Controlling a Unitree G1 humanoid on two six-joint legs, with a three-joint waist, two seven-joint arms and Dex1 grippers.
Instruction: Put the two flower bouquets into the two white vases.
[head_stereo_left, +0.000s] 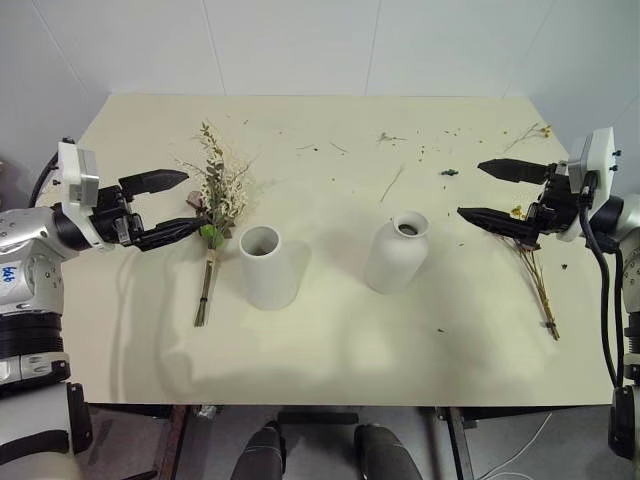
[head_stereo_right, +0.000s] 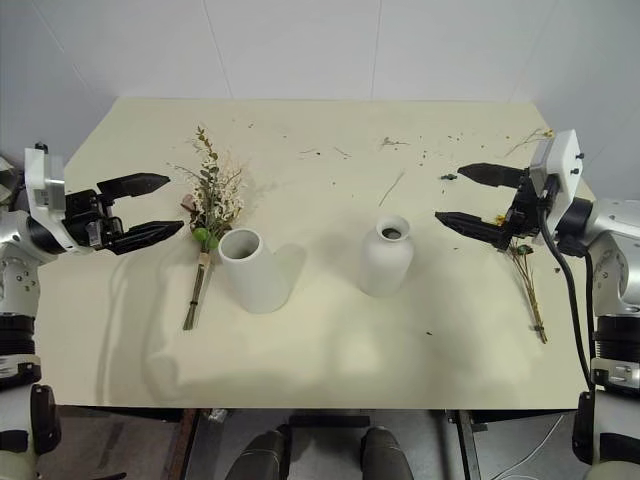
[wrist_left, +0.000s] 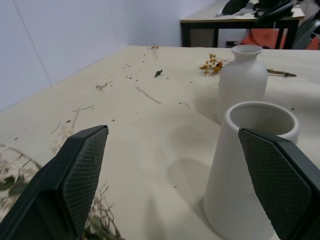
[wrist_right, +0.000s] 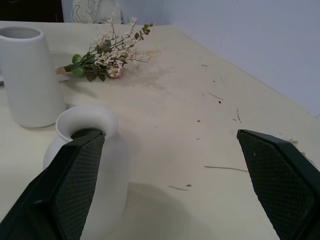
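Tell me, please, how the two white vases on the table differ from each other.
The left vase is a tapered cylinder with a wide mouth; the right vase is bottle-shaped, with rounded shoulders and a narrow neck. Both are matte white, upright and empty of flowers.

Cream table (head_stereo_left: 330, 350), vases (head_stereo_left: 270, 266), bouquets (head_stereo_left: 215, 215) (twig scraps (head_stereo_left: 392, 183))
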